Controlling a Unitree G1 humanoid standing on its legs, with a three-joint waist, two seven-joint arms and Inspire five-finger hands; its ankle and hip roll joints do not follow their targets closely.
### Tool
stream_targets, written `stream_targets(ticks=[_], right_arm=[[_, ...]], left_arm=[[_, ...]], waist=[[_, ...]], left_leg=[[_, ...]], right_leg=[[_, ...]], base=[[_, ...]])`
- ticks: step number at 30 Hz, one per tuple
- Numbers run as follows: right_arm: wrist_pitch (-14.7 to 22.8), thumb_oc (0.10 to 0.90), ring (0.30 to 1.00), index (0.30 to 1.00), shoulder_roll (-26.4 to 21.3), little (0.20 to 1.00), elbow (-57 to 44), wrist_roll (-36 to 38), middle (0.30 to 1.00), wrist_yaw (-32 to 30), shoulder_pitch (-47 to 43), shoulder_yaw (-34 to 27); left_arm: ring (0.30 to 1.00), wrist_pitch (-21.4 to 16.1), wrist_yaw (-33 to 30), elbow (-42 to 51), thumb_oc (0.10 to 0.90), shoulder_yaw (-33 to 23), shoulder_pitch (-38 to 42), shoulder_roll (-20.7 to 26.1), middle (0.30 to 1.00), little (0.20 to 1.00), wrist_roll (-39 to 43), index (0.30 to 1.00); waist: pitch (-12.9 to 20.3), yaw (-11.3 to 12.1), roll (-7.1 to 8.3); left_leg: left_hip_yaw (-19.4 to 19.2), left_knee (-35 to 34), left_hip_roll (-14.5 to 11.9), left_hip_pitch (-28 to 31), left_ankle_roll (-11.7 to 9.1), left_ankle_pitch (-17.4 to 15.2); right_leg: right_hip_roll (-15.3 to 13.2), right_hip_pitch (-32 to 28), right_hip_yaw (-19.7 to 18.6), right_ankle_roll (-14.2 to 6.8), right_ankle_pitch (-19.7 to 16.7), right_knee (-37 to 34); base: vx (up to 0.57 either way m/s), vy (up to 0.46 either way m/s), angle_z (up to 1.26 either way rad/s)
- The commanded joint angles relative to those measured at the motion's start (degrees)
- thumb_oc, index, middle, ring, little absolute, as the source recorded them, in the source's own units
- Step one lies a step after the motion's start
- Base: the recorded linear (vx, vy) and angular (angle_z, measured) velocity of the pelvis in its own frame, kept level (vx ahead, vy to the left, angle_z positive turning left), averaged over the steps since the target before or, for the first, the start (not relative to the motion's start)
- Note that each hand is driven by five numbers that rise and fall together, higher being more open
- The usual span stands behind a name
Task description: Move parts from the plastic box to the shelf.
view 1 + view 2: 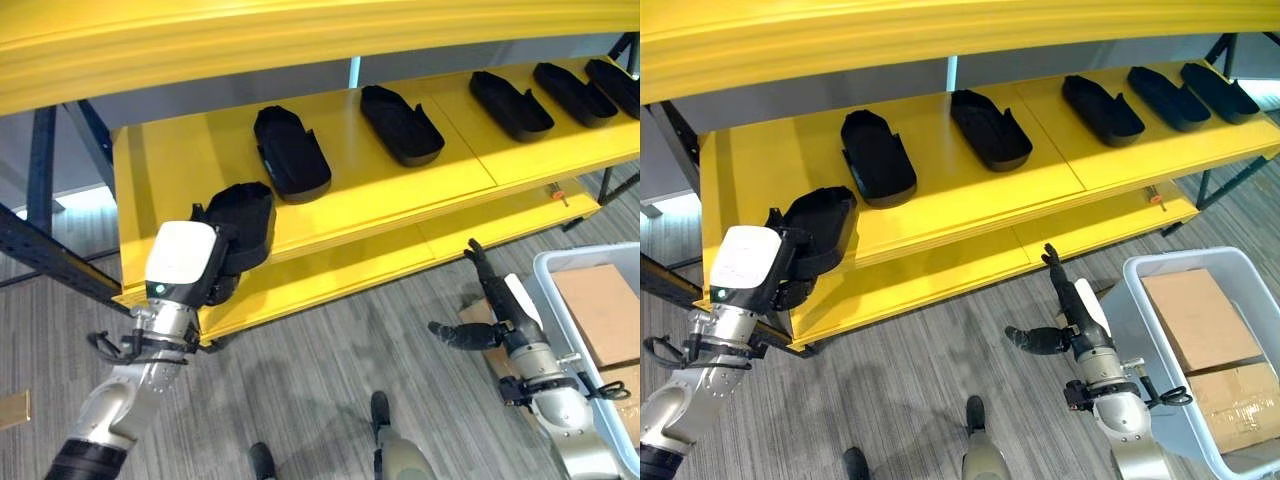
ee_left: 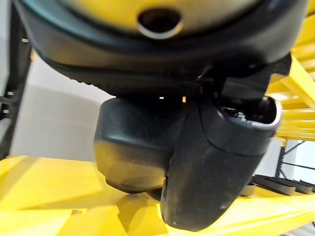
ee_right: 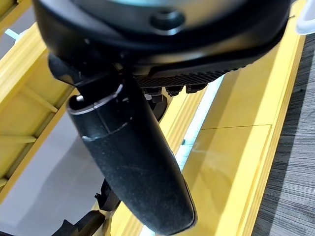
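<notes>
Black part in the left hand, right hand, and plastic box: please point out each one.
black part (image 1: 245, 215), left eye view, on its open top.
right hand (image 1: 505, 320), left eye view, on its palm.
plastic box (image 1: 1130, 330), right eye view, on its near wall.

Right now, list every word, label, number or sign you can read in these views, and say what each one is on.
No readable text.
Black parts on the yellow shelf: no markings.
Part in the left hand: plain black.
Cardboard boxes in the plastic box: no print visible.
Right hand: open, no label.
</notes>
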State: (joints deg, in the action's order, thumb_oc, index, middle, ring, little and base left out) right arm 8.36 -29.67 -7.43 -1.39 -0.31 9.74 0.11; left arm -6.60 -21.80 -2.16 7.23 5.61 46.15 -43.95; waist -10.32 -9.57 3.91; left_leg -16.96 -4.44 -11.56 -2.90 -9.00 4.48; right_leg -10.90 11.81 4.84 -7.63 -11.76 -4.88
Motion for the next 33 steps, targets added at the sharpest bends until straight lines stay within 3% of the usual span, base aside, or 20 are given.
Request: stream_targets(ticks=[1,9,11,19,33], right_arm=[[4.3,0.900,1.000,1.000,-3.5,1.000,-3.5,2.8,1.000,-0.2,-6.5,-3.1],[3.6,0.900,1.000,1.000,-4.2,1.000,-3.1,3.3,1.000,1.0,-8.9,-1.9],[3.2,0.900,1.000,1.000,-4.3,1.000,-2.8,3.5,1.000,1.3,-9.4,-1.5],[2.5,0.900,1.000,1.000,-4.2,1.000,-3.4,3.6,1.000,2.3,-9.0,-1.5],[1.1,0.900,1.000,1.000,-3.9,1.000,-3.9,3.0,1.000,2.9,-9.5,-1.5]], left_arm=[[0.300,0.3,-0.6,0.2,0.400,-3.7,6.3,2.8,0.300,0.300,-2.3,0.300],[0.300,1.8,1.1,-4.7,0.400,-3.1,7.6,4.0,0.300,0.300,-3.2,0.300],[0.300,3.7,2.0,-7.5,0.400,-3.8,7.4,4.4,0.300,0.300,-3.8,0.300],[0.300,4.6,2.6,-7.9,0.400,-5.6,5.4,3.8,0.300,0.300,-4.0,0.300],[0.300,7.9,4.0,-8.4,0.400,-9.7,1.5,-1.6,0.300,0.300,-1.9,0.300]], waist=[[-1.1,-0.5,-0.51],[-3.4,-0.4,-0.53],[-4.4,-0.2,-0.24],[-5.7,0.1,0.36],[-7.8,1.3,1.22]], left_leg=[[0.6,2.6,-4.6,0.5,-1.0,-0.4],[0.9,3.6,-4.6,-1.4,-1.0,-0.4],[1.1,4.3,-4.5,-2.4,-0.8,-0.7],[1.8,5.7,-4.2,-3.9,-0.6,-1.2],[3.2,7.6,-4.1,-6.6,-0.7,-1.7]], right_leg=[[-6.0,-2.2,2.4,-5.1,5.9,5.6],[-6.0,-0.1,1.9,-5.0,5.6,6.3],[-6.2,0.7,1.7,-4.9,5.2,6.4],[-6.6,1.3,1.7,-4.8,5.2,6.7],[-7.3,1.7,2.5,-4.5,4.9,6.9]], base=[[-0.02,-0.006,-0.08],[-0.01,-0.002,-0.01],[0.00,0.000,0.00],[0.00,0.000,0.00],[-0.01,-0.002,0.02]])
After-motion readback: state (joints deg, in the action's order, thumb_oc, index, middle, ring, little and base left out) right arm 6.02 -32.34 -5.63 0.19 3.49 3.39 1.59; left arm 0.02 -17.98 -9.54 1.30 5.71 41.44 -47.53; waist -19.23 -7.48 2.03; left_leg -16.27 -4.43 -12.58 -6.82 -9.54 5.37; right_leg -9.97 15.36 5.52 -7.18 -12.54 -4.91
